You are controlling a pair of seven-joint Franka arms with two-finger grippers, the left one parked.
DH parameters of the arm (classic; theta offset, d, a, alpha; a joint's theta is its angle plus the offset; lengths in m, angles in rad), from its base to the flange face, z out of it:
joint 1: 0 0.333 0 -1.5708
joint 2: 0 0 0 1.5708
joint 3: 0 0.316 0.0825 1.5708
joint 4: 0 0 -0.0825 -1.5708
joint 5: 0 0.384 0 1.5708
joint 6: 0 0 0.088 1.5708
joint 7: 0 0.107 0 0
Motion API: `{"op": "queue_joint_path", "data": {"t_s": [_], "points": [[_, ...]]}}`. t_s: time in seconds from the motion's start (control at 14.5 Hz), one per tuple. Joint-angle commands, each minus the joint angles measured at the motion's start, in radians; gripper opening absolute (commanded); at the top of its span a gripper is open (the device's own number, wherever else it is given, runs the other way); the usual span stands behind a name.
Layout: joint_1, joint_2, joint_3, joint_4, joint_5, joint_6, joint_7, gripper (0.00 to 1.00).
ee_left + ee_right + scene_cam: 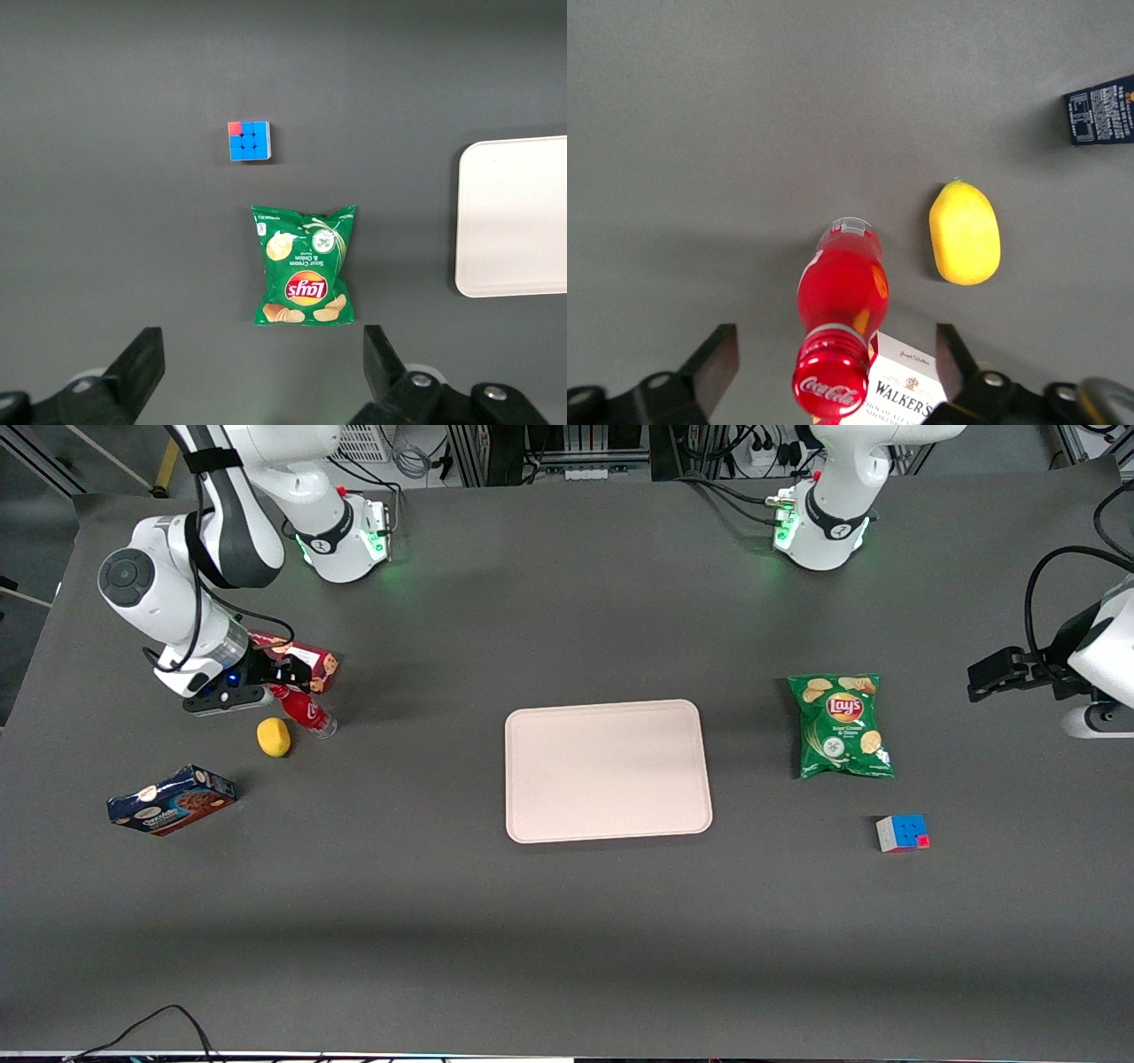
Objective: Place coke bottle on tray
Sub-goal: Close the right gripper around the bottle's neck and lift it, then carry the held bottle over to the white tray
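The coke bottle (pixel 306 710), clear plastic with red label and red cap, stands on the dark table toward the working arm's end. The right wrist view shows it from above (pixel 837 310), cap toward the camera. My right gripper (pixel 283 677) hangs just over the bottle's top. It is open, and its two fingers (pixel 718 359) stand wide on either side of the cap without touching it. The pale pinkish-beige tray (pixel 608 771) lies flat and bare at the table's middle, well away from the bottle; its edge shows in the left wrist view (pixel 518 217).
A yellow lemon (pixel 274 737) lies close beside the bottle, nearer the front camera. A red Walkers cookie box (pixel 310 662) sits right against the bottle, farther from the camera. A blue box (pixel 170 800) lies nearer the camera. A Lay's bag (pixel 842 726) and puzzle cube (pixel 902 833) lie toward the parked arm's end.
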Motion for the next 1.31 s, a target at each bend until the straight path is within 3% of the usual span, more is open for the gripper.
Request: {"op": "queue_joint_path", "data": {"t_s": [0.0, 0.28, 0.55, 0.9, 1.24], "points": [[-0.012, 0.004, -0.007, -0.009, -0.017, 0.019, -0.051, 0.82], [-0.020, 0.007, -0.010, -0.009, -0.017, 0.018, -0.065, 0.30], [-0.020, 0.001, -0.008, -0.006, -0.017, 0.005, -0.063, 0.00], [-0.010, -0.074, -0.002, 0.084, -0.015, -0.161, -0.048, 0.00], [0.011, -0.081, 0.002, 0.412, -0.014, -0.526, -0.048, 0.00]]}}
